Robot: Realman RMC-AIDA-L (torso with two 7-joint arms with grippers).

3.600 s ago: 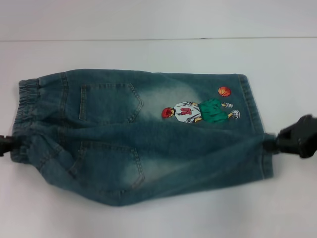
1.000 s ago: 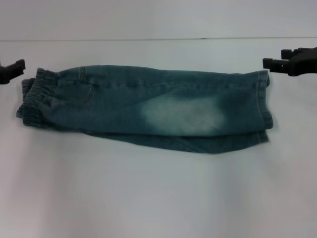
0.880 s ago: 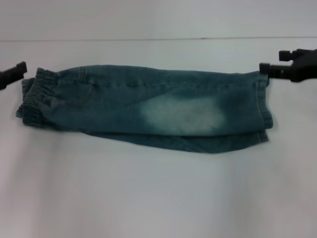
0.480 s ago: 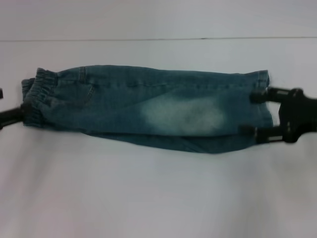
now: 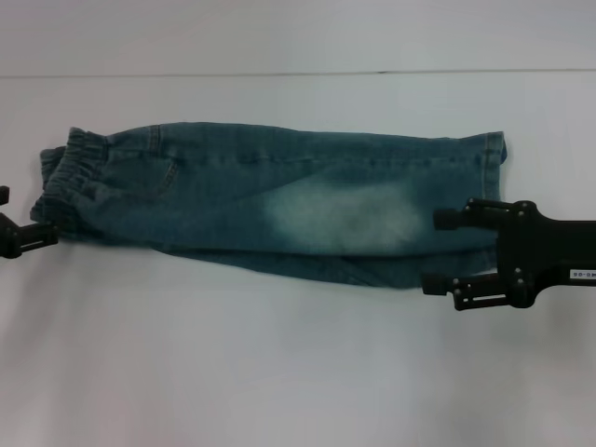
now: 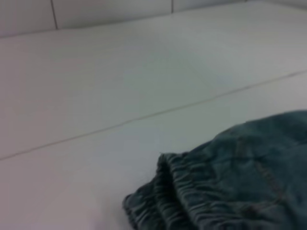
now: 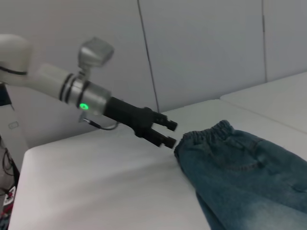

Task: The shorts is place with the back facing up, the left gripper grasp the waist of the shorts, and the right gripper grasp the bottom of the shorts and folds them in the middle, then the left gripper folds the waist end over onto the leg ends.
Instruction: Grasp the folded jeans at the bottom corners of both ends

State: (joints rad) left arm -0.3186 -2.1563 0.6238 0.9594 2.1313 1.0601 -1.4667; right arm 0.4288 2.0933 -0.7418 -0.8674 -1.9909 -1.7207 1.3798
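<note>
Leg ends (image 5: 484, 200) partly behind right tool (image 5: 438, 251), embroidery hidden

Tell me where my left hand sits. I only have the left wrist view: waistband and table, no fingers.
Observer: The left hand is open, right beside the waistband corner of the shorts, not gripping it.
Operator: Right hand?
Observer: The right hand is open at the leg end, with one finger over the denim and the other just off its near edge.
Operator: Fold state?
Observer: Folded once lengthwise, lying flat; the waist is not yet brought over.
</note>
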